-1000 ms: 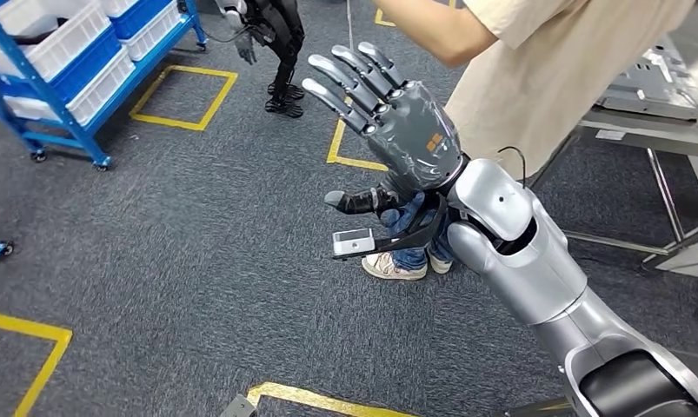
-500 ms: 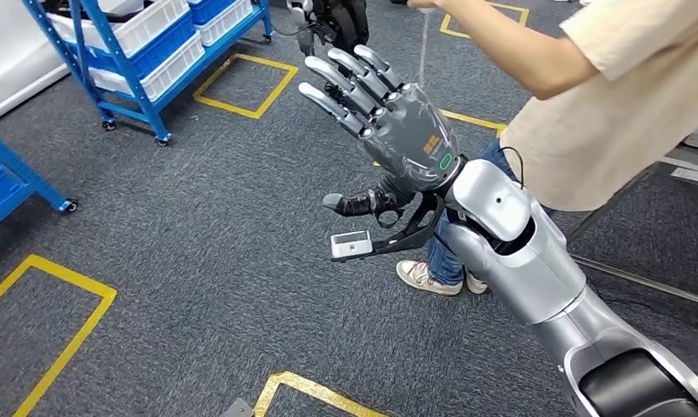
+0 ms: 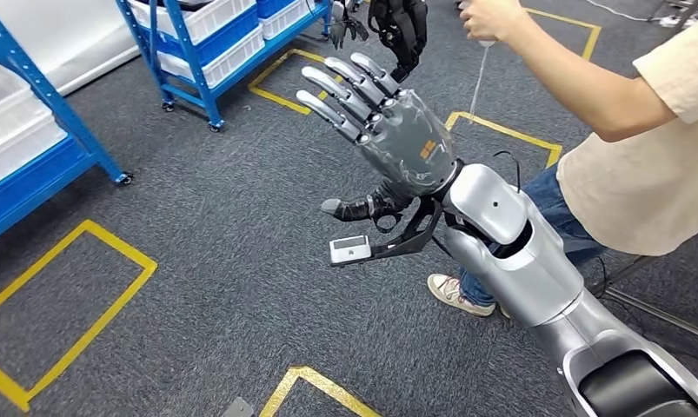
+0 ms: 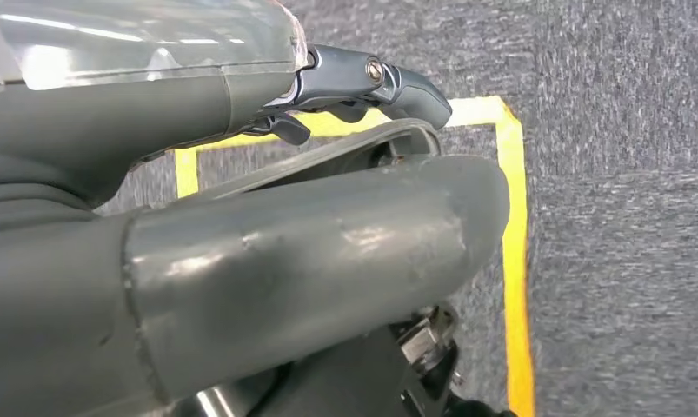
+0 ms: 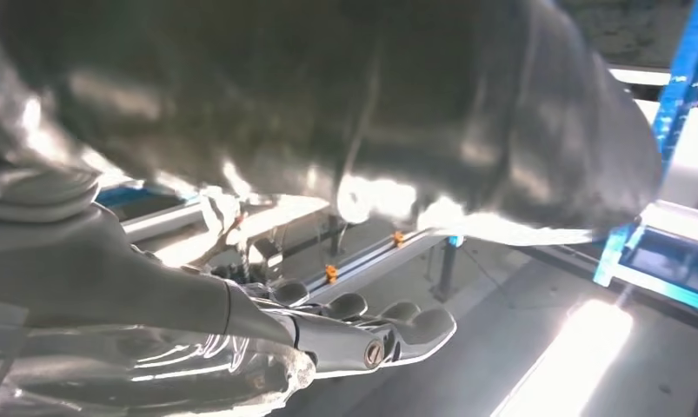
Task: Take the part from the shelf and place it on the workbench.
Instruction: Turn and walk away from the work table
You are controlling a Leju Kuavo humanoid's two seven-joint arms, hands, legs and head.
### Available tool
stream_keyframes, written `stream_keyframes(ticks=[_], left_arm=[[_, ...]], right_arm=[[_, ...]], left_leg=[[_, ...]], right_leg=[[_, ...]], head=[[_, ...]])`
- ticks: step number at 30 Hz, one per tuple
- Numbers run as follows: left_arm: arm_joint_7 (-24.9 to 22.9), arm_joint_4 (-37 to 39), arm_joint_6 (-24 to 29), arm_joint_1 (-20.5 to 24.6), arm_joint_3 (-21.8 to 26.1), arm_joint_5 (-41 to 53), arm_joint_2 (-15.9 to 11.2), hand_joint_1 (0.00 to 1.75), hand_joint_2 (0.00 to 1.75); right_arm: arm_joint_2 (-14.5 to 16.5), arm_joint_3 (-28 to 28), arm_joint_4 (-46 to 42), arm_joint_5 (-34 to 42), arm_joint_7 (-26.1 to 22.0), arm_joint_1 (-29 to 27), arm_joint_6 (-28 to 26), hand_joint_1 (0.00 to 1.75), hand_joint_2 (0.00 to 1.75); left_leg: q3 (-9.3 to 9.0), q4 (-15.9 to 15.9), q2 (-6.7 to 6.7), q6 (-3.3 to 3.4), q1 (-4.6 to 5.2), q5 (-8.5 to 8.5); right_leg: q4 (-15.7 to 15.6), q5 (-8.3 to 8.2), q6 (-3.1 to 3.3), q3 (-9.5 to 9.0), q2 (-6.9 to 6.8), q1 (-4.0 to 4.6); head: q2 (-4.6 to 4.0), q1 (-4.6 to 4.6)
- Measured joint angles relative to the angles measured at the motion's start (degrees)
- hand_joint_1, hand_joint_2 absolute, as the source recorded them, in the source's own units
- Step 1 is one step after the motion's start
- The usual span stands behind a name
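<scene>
Grey carpet below; right hand (image 3: 388,130) spread wide (holding nothing); blue shelf (image 3: 208,39) well apart.

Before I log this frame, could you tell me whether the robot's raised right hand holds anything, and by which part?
Nothing is held: the right hand is raised with its fingers spread apart and empty.

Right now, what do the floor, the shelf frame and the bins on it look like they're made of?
Floor: grey short-pile carpet, going by its speckled matte weave, with yellow tape outlines. Shelf frame: probably painted metal, with thin glossy blue bars on casters. Bins: likely moulded plastic, smooth white and blue with ribbed walls.
</scene>
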State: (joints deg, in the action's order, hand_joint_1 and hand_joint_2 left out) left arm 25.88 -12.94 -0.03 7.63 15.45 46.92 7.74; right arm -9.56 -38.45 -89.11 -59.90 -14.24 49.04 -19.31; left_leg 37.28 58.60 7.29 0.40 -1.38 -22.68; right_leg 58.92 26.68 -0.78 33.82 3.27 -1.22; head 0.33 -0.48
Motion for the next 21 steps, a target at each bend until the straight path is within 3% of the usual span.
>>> stream_keyframes(ticks=[1, 3, 5, 7, 8, 9, 11, 13, 15, 16, 18, 20, 21], left_arm=[[0.0, 0.0, 0.01, -0.11, 0.0, -0.01, -0.03, 0.0, 0.0], [0.0, 0.0, 0.01, -0.21, 0.0, -0.02, -0.08, 0.0, 0.0], [0.0, 0.0, -0.02, -0.1, 0.0, -0.02, -0.09, 0.0, 0.0], [-0.01, 0.0, -0.06, -0.03, 0.0, -0.01, -0.09, 0.0, 0.0], [-0.02, 0.0, -0.08, -0.07, 0.0, 0.0, -0.09, 0.0, 0.0], [-0.03, 0.0, -0.08, -0.1, 0.0, 0.01, -0.1, 0.0, 0.0], [-0.04, 0.0, -0.03, 0.0, 0.0, 0.01, -0.12, 0.0, 0.0], [-0.05, 0.0, 0.09, 0.2, 0.01, 0.01, -0.15, 0.0, 0.0], [-0.07, 0.0, 0.23, 0.18, 0.06, 0.03, -0.26, 0.0, 0.0], [-0.07, 0.0, 0.29, 0.06, 0.1, 0.06, -0.33, 0.0, 0.0], [-0.09, 0.0, 0.44, -0.09, 0.18, 0.22, -0.45, 0.0, 0.0], [-0.11, 0.0, 0.56, 0.01, 0.22, 0.38, -0.49, 0.0, 0.0], [-0.11, 0.0, 0.58, 0.05, 0.23, 0.42, -0.51, 0.0, 0.0]], right_arm=[[0.03, -0.05, 0.01, -0.03, -0.06, 0.02, 0.01, 0.0, 0.0], [0.09, -0.17, 0.04, -0.08, -0.17, 0.11, 0.04, 0.0, 0.0], [0.12, -0.35, 0.14, -0.27, -0.25, 0.1, 0.05, 0.0, 0.0], [0.12, -0.68, 0.34, -0.57, -0.36, 0.03, 0.05, 0.0, 0.0], [0.12, -0.86, 0.46, -0.69, -0.4, 0.03, 0.05, 0.0, 0.0], [0.12, -1.02, 0.56, -0.76, -0.43, 0.05, 0.05, 0.0, 0.0], [0.15, -1.27, 0.69, -0.85, -0.43, 0.2, 0.05, 0.0, 0.0], [0.2, -1.4, 0.81, -0.89, -0.45, 0.49, 0.03, 0.0, 0.0], [0.43, -1.54, 1.04, -0.9, -0.52, 0.77, -0.04, 0.0, 0.0], [0.56, -1.62, 1.19, -0.9, -0.56, 0.87, -0.09, 0.0, 0.0], [0.7, -1.72, 1.44, -0.9, -0.64, 1.07, -0.21, 0.0, 0.0], [0.71, -1.75, 1.66, -0.89, -0.66, 1.08, -0.27, 0.0, 0.0], [0.71, -1.79, 1.81, -0.89, -0.67, 0.99, -0.27, 0.0, 0.0]], left_leg=[[0.15, 0.15, -0.3, -0.33, 0.0, -0.06], [1.44, 2.84, -3.02, -0.82, 0.16, -1.73], [4.56, 9.4, -5.98, -1.1, 0.15, -5.03], [7.02, 14.49, -6.73, -1.32, 0.03, -6.56], [6.86, 14.36, -6.93, -1.38, 0.02, -5.92], [5.51, 11.99, -7.24, -1.38, 0.02, -4.39], [1.63, 4.91, -9.0, -1.09, 0.3, -1.81], [-0.2, 1.24, -10.08, -0.41, 0.75, -1.25], [-0.18, 0.95, -9.15, 0.33, 0.93, -1.28], [-0.29, 0.7, -8.57, 0.65, 0.84, -1.17], [-0.58, 0.19, -7.56, 1.36, 0.54, -0.87], [-0.61, 0.05, -6.48, 1.77, 0.44, -0.73], [-0.58, 0.06, -5.82, 1.84, 0.46, -0.72]], right_leg=[[-0.32, -0.16, 0.27, -0.24, -0.68, -0.04], [-1.03, -0.44, 0.94, -0.79, -2.2, -0.19], [-1.11, -0.37, 1.37, -0.97, -3.72, 0.1], [-0.87, -0.15, 1.55, -0.93, -5.33, 0.29], [-0.71, 0.02, 1.54, -0.91, -6.12, 0.32], [-0.48, 0.23, 1.45, -0.92, -6.85, 0.32], [0.03, 0.77, 1.07, -0.95, -8.12, 0.46], [0.35, 1.18, 0.54, -0.98, -9.09, 0.79], [0.24, 1.36, -0.01, -1.25, -10.02, 0.98], [0.3, 1.62, -0.33, -1.42, -9.8, 0.89], [2.45, 3.4, -0.81, -0.66, -7.29, 0.56], [8.83, 6.83, -0.97, 2.42, -4.31, 0.41], [12.44, 8.21, -0.99, 4.28, -3.73, 0.42]], head=[[0.0, -0.02], [0.0, -0.11], [0.0, -0.21], [0.0, -0.2], [0.0, -0.2], [0.0, -0.21], [0.0, -0.22], [0.0, -0.19], [0.0, -0.15], [0.0, -0.15], [0.0, -0.14], [0.0, -0.14], [0.0, -0.14]])
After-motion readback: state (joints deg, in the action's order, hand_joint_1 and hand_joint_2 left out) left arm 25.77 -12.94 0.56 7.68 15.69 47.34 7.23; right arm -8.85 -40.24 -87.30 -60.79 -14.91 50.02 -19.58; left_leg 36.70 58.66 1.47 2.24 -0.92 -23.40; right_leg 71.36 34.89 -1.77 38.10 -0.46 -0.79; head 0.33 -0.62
